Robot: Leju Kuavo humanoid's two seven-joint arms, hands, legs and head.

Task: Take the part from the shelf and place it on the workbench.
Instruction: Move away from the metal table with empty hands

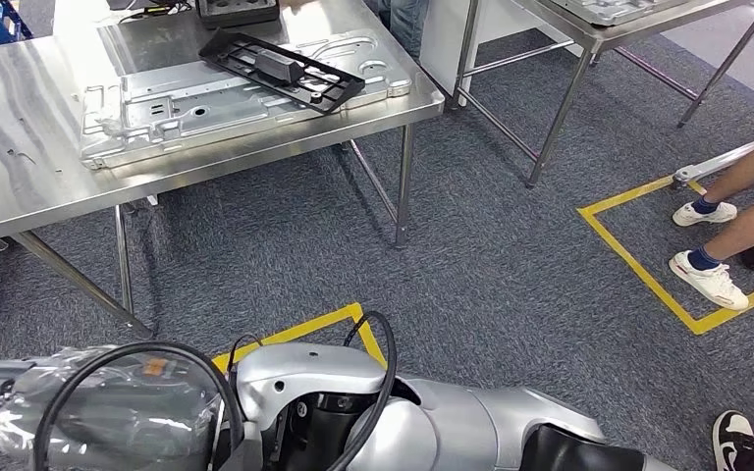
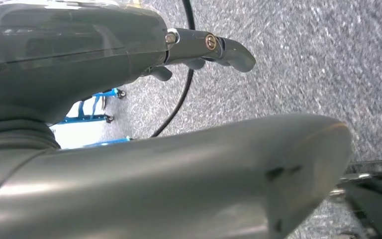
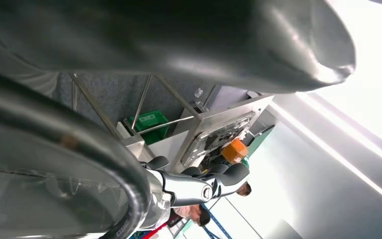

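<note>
A black plastic frame part (image 1: pixel 280 69) lies flat on a silver stamped metal panel (image 1: pixel 206 103), which rests on the steel workbench (image 1: pixel 20 167) ahead of me. Both my arms hang low, well short of the bench. In the left wrist view my left hand (image 2: pixel 129 169) hovers over grey carpet; its thick thumb stands apart from the dark fingers (image 2: pixel 219 50) and it holds nothing. My right hand (image 3: pixel 189 184) has its fingers loosely extended and is empty too; past it the workbench with the metal panel (image 3: pixel 219 134) shows far off.
A second steel table (image 1: pixel 599 29) stands at the back right. A person's legs in white shoes (image 1: pixel 712 280) stand inside a yellow tape square (image 1: pixel 638 265). Another shoe (image 1: pixel 736 432) is at the lower right. Yellow tape (image 1: pixel 299 329) marks the carpet by my body.
</note>
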